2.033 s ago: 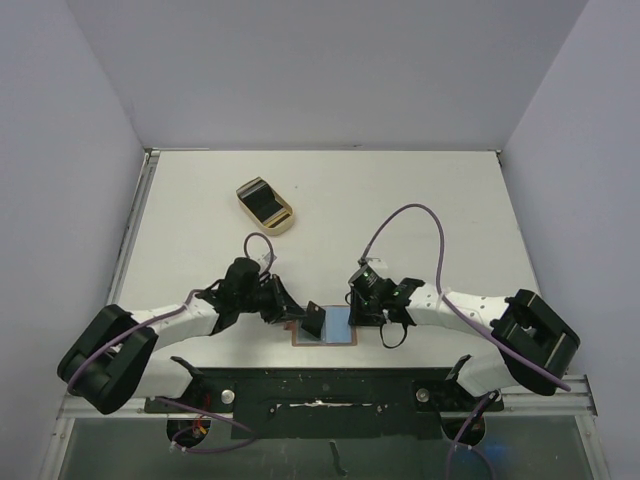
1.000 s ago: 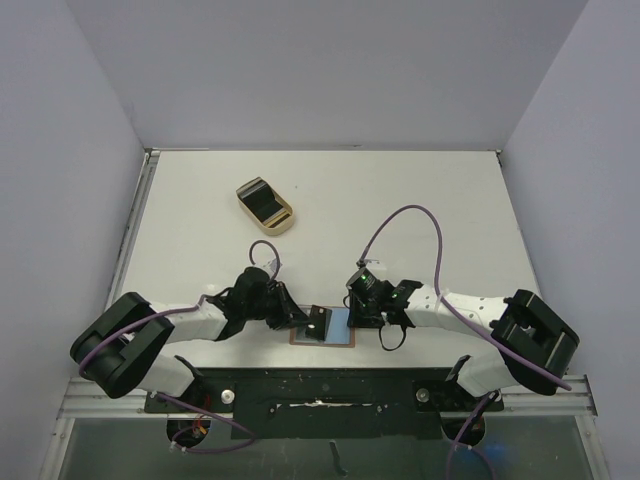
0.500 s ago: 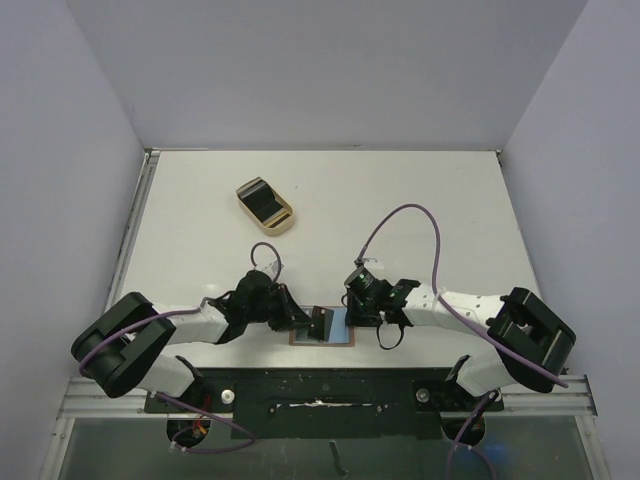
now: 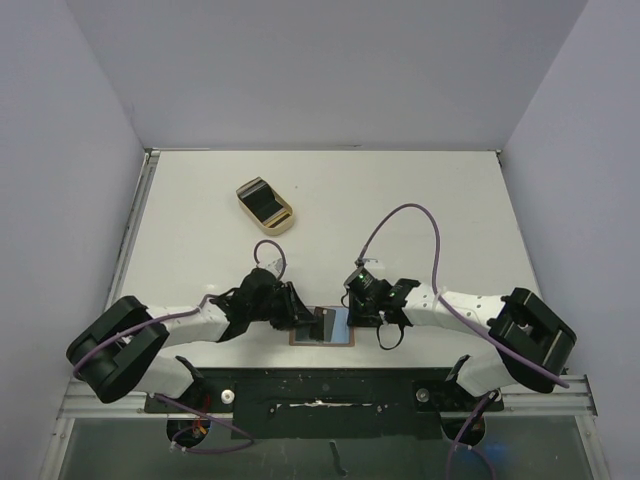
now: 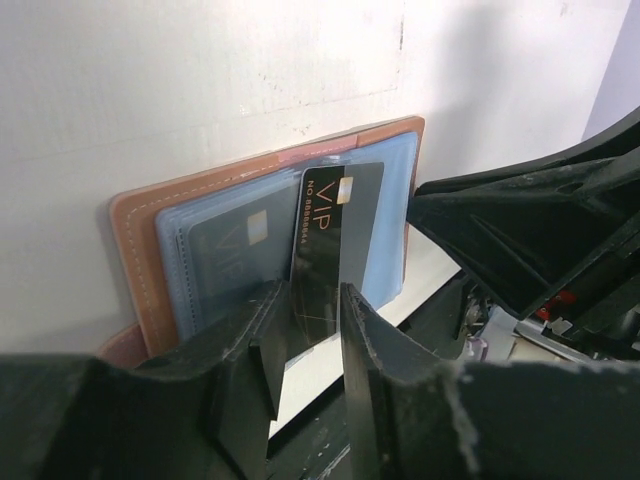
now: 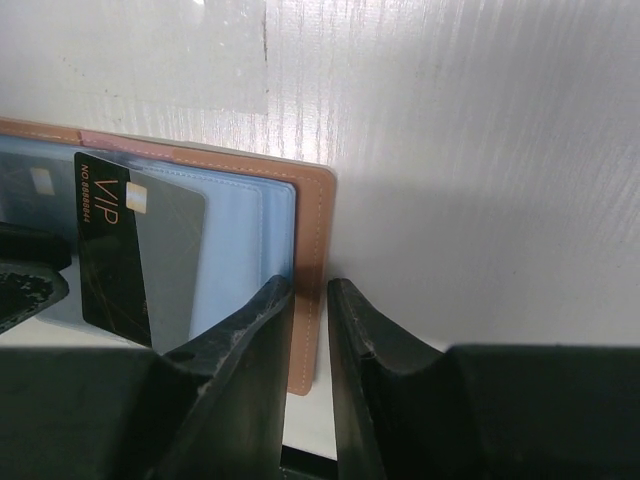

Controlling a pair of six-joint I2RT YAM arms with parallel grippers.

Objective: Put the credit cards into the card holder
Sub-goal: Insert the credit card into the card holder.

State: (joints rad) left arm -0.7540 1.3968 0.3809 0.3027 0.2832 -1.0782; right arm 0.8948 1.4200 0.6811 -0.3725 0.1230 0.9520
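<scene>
Below left gripper [image 5: 309, 305] jaws, 1 black card [image 5: 334, 225] overlaps the card holder [image 5: 133, 235].

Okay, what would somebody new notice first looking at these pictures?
The black VIP card lying below the left gripper, partway over the open brown card holder at the near edge of the table. The right gripper clamps the holder's brown edge. Farther back on the left sits a tan tray with something dark in it.
</scene>
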